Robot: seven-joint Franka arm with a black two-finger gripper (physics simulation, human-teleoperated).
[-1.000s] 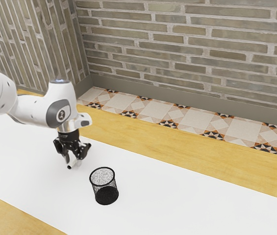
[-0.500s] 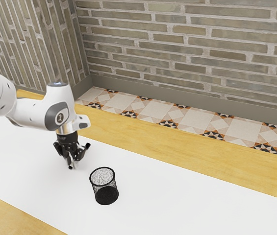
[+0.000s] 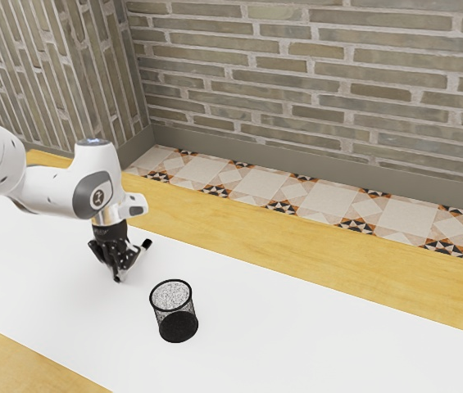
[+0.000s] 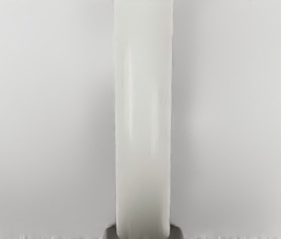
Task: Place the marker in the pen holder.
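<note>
In the exterior view the gripper [image 3: 119, 273] points down, low over the white tabletop, its black fingers drawn in around the marker [image 3: 138, 257]. One black end of the marker shows below the fingers, and a black end also sticks out toward the exterior view's right. In the wrist view the white marker body [image 4: 143, 119] runs between the dark fingertips of the gripper [image 4: 143, 232], which press against both its sides. The black mesh pen holder [image 3: 175, 313] stands upright, apart from the hand, toward the exterior view's right and nearer the camera.
The white surface [image 3: 313, 336] extends under the hand and pen holder, with a wooden strip [image 3: 297, 254] along its far side. Beyond are the tiled floor [image 3: 247, 184] and a brick wall [image 3: 313, 74].
My hand has shifted slightly down and toward the exterior view's left, and its fingers have come together on the marker. The pen holder has not moved.
</note>
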